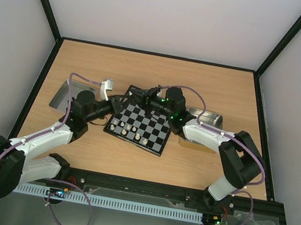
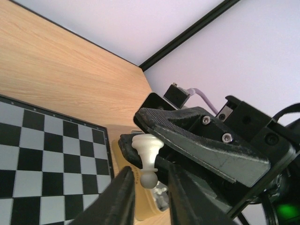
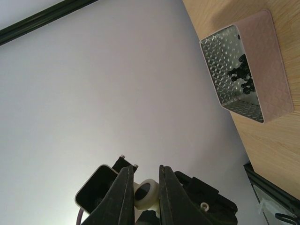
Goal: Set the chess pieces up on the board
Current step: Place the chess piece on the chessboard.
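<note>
First, in the middle of the tabletop (image 1: pixel 146 71) the board (image 1: pixel 154 127) lies flat and a little turned, with black and pale grey checks and a black rim. Several small cream chess pieces (image 1: pixel 128 127) stand in its near rows.

Above the board's far edge the two arms meet. The right claw (image 3: pixel 144 178) is clamped on the round base of a smooth white piece (image 2: pixel 147 147). The left claw (image 2: pixel 150 180) has its dark fingers close on both sides of the piece's ball head, but I cannot tell if they press it.

Beyond, the left tin (image 1: pixel 59 96) sits toward the left edge and the right tin (image 1: pixel 212 117) toward the right edge. One of them has diamond-embossed metal walls and holds black pieces (image 3: pixel 241 75).

Farther, bare wood-grain surface reaches the black-framed far edge.
</note>
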You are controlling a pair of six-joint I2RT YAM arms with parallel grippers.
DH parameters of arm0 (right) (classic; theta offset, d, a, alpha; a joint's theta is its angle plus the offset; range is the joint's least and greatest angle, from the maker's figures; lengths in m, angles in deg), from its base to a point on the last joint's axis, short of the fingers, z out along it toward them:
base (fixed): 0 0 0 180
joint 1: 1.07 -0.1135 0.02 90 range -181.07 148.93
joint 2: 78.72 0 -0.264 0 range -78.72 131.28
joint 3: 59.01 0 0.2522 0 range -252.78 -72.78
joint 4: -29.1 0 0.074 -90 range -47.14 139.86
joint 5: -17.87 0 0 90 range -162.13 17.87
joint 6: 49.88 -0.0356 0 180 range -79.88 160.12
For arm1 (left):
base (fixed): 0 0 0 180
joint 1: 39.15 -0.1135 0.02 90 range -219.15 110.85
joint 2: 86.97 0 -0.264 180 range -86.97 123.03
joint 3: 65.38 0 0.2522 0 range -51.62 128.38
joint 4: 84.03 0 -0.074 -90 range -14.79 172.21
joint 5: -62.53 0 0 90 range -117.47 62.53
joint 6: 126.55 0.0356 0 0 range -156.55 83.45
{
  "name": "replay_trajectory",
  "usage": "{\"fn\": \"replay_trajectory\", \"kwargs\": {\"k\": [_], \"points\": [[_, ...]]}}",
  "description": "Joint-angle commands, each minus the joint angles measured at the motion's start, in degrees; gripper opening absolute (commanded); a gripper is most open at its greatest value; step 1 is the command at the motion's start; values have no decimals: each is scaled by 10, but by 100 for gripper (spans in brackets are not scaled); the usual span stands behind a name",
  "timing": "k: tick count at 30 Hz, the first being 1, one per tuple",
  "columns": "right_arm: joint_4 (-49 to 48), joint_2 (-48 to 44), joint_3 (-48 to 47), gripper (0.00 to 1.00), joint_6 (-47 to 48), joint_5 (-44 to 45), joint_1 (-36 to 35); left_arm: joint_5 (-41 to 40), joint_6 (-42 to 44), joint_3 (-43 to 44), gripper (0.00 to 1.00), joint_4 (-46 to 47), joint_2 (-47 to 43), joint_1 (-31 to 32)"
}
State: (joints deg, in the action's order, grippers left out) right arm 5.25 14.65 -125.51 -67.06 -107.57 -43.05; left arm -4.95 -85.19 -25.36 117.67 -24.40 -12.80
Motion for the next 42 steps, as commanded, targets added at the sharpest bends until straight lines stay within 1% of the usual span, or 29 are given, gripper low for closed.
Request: {"fn": "replay_trajectory", "kwargs": {"k": [1, 4, 6, 8, 9, 11, 14, 15, 16, 17, 19, 21, 24, 28, 32, 33, 39, 42], "points": [[-25, -28, 11, 9, -7, -10, -4, -8, 0, -4, 16, 35, -6, 0], [-17, -31, 18, 9, -3, -10, -6, -15, -1, -5, 9, 32, -7, 0], [-14, -34, 24, 9, 3, -9, -8, -18, 1, -3, 3, 25, -10, 0], [16, -45, 26, 9, 26, 4, -9, -21, 7, 1, 2, 6, -14, 0], [34, -54, 26, 12, 44, 16, -9, -24, 13, 6, 2, -10, -17, 0], [65, -66, 17, 23, 89, 36, -8, -27, 33, 20, 2, -58, -21, 0], [104, -67, -17, 48, 202, 38, -7, -19, 82, 54, 2, -162, -19, 0], [108, -63, -27, 54, 241, 24, -7, -15, 102, 65, 2, -200, -18, 0], [110, -57, -33, 58, 294, 6, -7, -10, 120, 75, 2, -234, -19, 0], [115, -52, -38, 60, 328, -17, -7, -3, 140, 84, 2, -264, -21, 0], [130, -47, -35, 60, 388, -56, -6, 18, 180, 103, 2, -311, -26, 0], [166, -54, -30, 60, 449, -73, -5, 41, 210, 118, 2, -344, -34, 0], [238, -79, -27, 60, 528, -71, -3, 76, 224, 131, 2, -350, -45, 0], [294, -120, -22, 58, 582, -41, -2, 110, 246, 150, 2, -364, -54, 0], [301, -147, -14, 54, 585, -18, 0, 134, 271, 167, 2, -379, -63, 0], [293, -152, -11, 53, 579, -20, 0, 143, 275, 170, 2, -378, -64, 0], [243, -163, -2, 40, 541, -66, 0, 184, 286, 187, 2, -366, -66, 0], [241, -171, 4, 36, 538, -64, -1, 192, 289, 193, 2, -361, -66, 0]]}}
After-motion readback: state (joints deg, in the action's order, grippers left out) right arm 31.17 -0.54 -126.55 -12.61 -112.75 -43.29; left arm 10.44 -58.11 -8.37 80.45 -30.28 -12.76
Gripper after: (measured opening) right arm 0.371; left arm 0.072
